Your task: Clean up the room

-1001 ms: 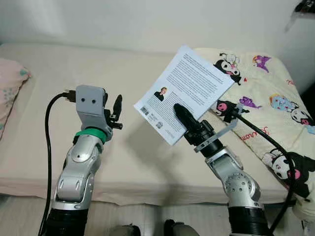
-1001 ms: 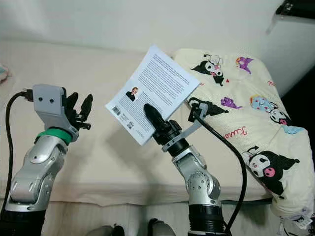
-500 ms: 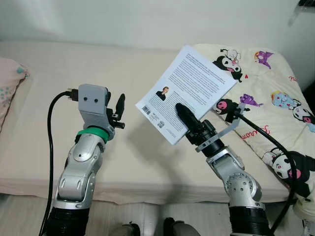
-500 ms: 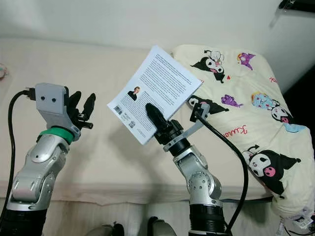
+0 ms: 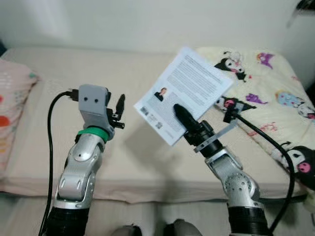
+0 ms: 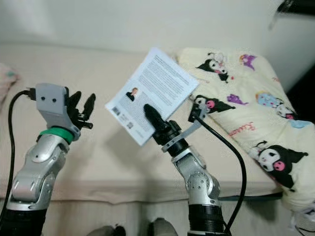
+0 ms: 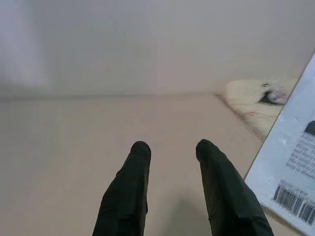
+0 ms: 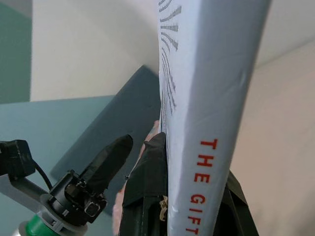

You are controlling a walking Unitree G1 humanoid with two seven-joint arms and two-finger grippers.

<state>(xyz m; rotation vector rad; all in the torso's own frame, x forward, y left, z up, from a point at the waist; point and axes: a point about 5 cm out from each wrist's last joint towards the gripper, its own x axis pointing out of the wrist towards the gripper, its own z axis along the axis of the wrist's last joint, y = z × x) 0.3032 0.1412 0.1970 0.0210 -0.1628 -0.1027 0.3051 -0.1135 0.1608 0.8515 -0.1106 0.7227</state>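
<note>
Left eye view has the right end effector [image 5: 181, 114] raised above the bed [image 5: 142, 162], its two black fingers closed on a white paperback book [image 5: 184, 93]. One finger lies across the back cover, just beside the small author photo and the barcode; the other is behind the book. The book is held off the mattress, tilted, with its back cover facing the camera, above the middle of the bed and nearer its right side. In the right wrist view the pale spine runs between the fingers and carries red letters reading "THE GIFT".

Beside it the left end effector [image 5: 118, 109] hovers over the bed near the front edge, holding nothing, its fingers [image 7: 129, 191] parted with a clear gap between them.

A cream quilt [image 5: 275, 105] printed with cartoon characters covers the right end of the bed. A pink patterned pillow [image 5: 12, 110] lies at the left end.
</note>
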